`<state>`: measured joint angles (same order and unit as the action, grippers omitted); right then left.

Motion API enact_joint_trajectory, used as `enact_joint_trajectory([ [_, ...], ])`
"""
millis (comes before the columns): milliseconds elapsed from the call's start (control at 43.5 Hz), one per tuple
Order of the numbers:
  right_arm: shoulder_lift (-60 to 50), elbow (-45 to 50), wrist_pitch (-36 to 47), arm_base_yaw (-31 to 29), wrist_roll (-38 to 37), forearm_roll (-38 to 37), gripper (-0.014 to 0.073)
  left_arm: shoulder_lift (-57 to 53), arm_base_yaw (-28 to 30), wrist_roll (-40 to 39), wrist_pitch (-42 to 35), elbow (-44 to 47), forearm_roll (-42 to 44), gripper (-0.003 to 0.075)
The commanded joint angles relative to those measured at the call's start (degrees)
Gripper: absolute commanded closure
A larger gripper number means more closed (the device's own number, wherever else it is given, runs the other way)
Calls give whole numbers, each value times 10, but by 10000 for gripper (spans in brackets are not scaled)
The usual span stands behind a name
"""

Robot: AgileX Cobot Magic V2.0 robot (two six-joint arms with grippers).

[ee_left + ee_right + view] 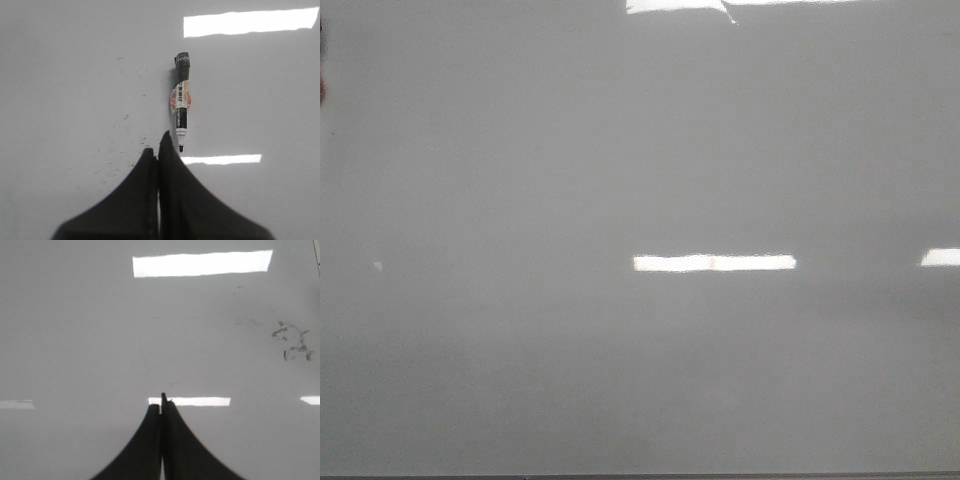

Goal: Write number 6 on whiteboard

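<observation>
Item: whiteboard (520,180), glossy pale grey, fills the front view w/ bright strip reflections. No arms or tools visible in that view.

Item: number 6. Not found in any view; board surface blank apart from faint smudges. Judged: not yet written.

Item: marker (180,102), black/white body, uncapped, tip bare. Lies flat on the whiteboard, seen in left wrist view only; tip end towards the left tool (159,150), just beside it, contact not certain. Not held.

Item: left tool. Fingers pressed together, nothing between them.

Item: right tool (162,402). Fingers together, a thin dark sliver shows at the tips; can't tell what it is. Nothing else held.

Item: smudge marks (292,342), grey residue patch on the board in right wrist view; not a digit.

Status (judged): task at start. Left to do: open a tool, pick up marker, write the 6.
</observation>
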<state>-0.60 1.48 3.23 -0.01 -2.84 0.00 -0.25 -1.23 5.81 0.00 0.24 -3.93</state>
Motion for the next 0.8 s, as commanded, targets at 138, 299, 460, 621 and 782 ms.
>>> enact_joint_trajectory([
  [138,-11,-2,49,0,1,0,715,-8,-1,0,-43,3,-5,741],
  [299,-11,-2,49,0,1,0,715,-8,-1,0,-43,3,-5,741],
  [460,-11,-2,49,0,1,0,715,-8,-1,0,-43,3,-5,741],
  [621,-11,-3,56,0,1,0,715,-8,-1,0,-43,3,-5,741],
  [782,-11,-3,65,0,1,0,715,-8,-1,0,-43,3,-5,741],
])
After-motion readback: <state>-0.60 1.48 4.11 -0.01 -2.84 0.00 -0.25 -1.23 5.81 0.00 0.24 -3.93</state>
